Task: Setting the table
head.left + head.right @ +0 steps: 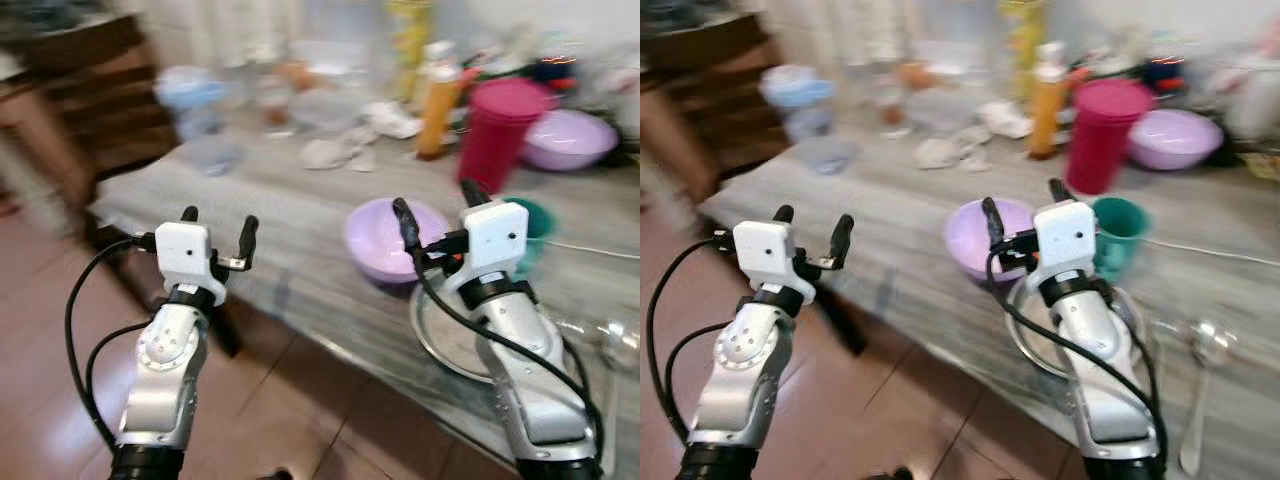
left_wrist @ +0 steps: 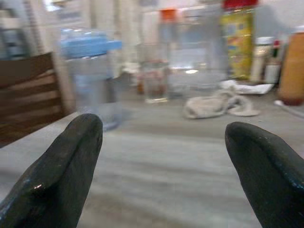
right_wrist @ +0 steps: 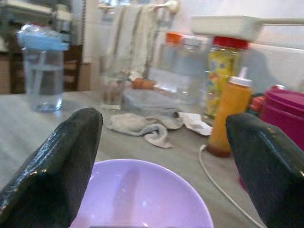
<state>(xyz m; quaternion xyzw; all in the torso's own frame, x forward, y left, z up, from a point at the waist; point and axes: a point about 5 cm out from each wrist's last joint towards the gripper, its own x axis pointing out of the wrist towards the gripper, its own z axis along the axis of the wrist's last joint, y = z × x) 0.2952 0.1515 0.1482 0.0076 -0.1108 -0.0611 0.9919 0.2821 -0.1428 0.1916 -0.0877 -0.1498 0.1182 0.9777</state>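
While both head views are blurred, they show the grey wood-grain table [image 1: 300, 230] with the two silver arms raised in front of it. The left gripper [image 1: 218, 232] hangs over the table's near left corner, its two black fingers well apart and holding nothing. The right gripper [image 1: 437, 215] stands with its fingers spread and empty, well above the level of the lilac bowl [image 1: 385, 238]. That bowl sits beside a round metal plate [image 1: 1040, 335] at the table's front edge, partly hidden by the right arm. A teal cup [image 1: 1116, 232] stands just behind the right wrist, with a tall magenta container [image 1: 500, 130] behind it and a second lilac bowl [image 1: 568, 138] farther back.

In the right eye view, a metal spoon [image 1: 1200, 380] lies on the table to the right of the plate; the left eye view shows that spot only as a blur.

From the right wrist view come things the head views smear: an orange squeeze bottle [image 3: 229, 118], a crumpled grey cloth [image 3: 142, 126] and a white cable [image 3: 221, 183] running past the bowl. A clear bottle with a blue lid [image 2: 90, 76] stands near the table's far left in the left wrist view, beyond the parted fingers [image 2: 61, 175].
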